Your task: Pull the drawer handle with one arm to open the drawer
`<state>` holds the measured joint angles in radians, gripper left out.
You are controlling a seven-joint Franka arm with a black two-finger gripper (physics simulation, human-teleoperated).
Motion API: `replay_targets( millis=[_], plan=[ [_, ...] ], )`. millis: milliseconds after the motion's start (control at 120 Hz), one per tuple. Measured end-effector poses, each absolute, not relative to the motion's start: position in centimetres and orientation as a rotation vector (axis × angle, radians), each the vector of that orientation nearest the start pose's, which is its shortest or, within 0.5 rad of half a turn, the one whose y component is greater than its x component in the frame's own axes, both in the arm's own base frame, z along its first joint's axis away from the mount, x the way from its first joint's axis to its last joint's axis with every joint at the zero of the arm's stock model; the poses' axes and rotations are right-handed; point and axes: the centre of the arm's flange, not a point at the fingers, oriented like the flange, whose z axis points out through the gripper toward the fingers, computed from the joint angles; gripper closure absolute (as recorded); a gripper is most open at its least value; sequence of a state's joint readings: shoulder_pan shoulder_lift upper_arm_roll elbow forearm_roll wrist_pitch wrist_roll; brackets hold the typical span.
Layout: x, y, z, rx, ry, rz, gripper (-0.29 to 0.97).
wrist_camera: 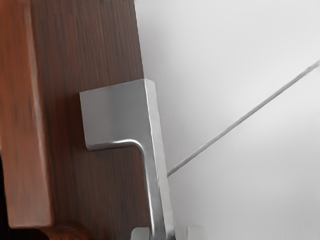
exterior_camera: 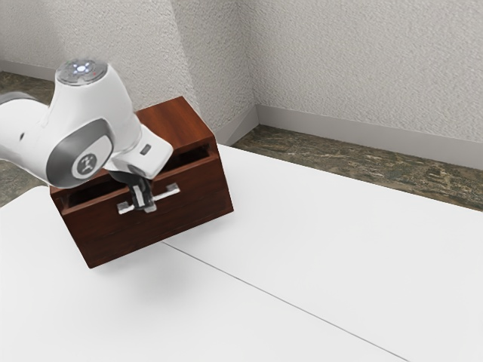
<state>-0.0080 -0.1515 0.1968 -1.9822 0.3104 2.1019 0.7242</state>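
A white table [exterior_camera: 339, 249] carries a thin dark seam [exterior_camera: 287, 302] running diagonally across it. Beyond its far edge lies mottled brown floor [exterior_camera: 362, 162], a grey baseboard [exterior_camera: 362, 130] and a rough pale wall [exterior_camera: 362, 53].

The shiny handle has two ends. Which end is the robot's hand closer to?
The end toward the exterior view's left. The gripper sits off-centre on the handle, leaving more bare bar toward the other end.
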Motion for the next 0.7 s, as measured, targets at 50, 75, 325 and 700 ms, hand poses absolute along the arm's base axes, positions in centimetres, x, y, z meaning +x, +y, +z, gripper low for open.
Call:
replay_targets(
  millis=[50,75,325,700],
  plan=[
    [52.3,11.6,55.9,-2.637,0.908,-0.183,0.79],
    [52.2,11.3,55.9,-2.636,0.913,-0.185,0.79],
    [50.4,9.2,56.1,-2.631,0.954,-0.214,0.79],
    [48.7,6.0,56.1,-2.626,1.022,-0.249,0.79]
  ],
)
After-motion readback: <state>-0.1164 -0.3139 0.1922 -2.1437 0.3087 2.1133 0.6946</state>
